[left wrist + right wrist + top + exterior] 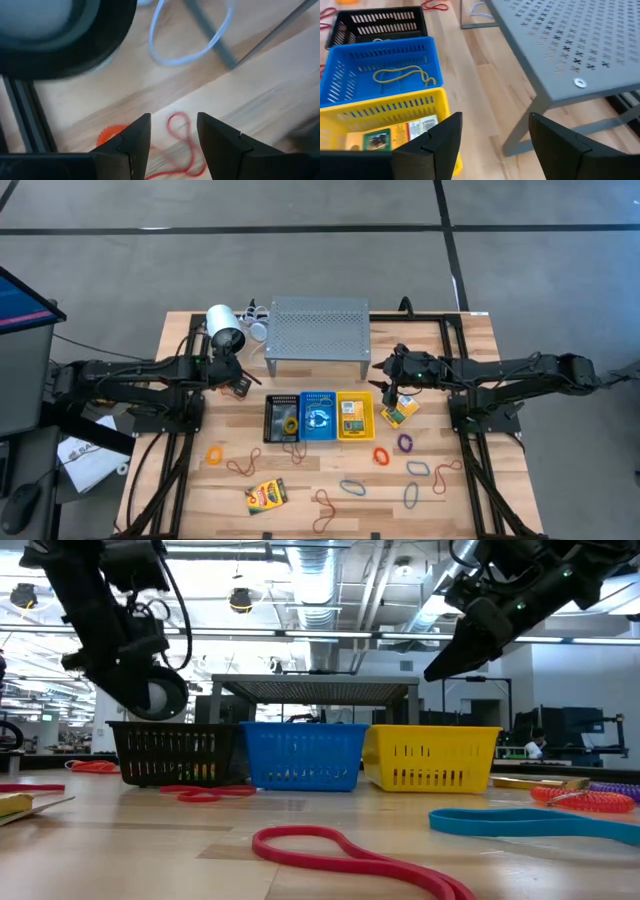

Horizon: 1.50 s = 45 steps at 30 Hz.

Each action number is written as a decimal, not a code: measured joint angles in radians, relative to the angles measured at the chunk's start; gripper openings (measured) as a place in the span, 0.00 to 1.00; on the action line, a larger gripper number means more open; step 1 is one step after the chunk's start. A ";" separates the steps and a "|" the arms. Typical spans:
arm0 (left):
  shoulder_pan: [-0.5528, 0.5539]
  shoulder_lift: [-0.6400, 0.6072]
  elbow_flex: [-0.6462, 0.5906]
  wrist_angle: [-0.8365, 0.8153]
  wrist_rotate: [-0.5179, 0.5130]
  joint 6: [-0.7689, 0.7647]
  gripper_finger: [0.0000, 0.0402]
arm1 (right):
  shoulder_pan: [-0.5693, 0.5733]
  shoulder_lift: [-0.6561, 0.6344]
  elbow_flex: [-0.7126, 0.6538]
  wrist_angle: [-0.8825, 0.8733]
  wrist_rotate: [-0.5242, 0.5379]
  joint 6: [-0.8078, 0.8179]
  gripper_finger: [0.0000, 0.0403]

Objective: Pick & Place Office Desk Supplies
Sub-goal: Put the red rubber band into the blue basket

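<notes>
On the wooden table (190,490), rubber bands (352,487) lie scattered

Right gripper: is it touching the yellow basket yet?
Apart. In the low view the right gripper hangs open above the yellow basket, with background visible between them.

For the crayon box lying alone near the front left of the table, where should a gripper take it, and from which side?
From straight above, closing across the narrow width of the crayon box. It lies flat on the table, slightly turned, so only its long edges offer opposing faces; the jaws would need turning to match. A red rubber band lies nearby but apart from it.
</notes>
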 joint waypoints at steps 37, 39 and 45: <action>0.094 0.332 -0.037 0.003 0.071 -0.093 0.38 | 0.051 0.000 0.000 0.016 0.001 0.008 0.55; 0.098 0.335 -0.037 0.005 0.076 -0.092 0.38 | 0.051 0.000 0.000 0.016 0.001 0.008 0.55; 0.100 0.335 -0.037 0.017 0.091 -0.092 0.38 | 0.051 0.000 0.000 0.016 0.001 0.001 0.55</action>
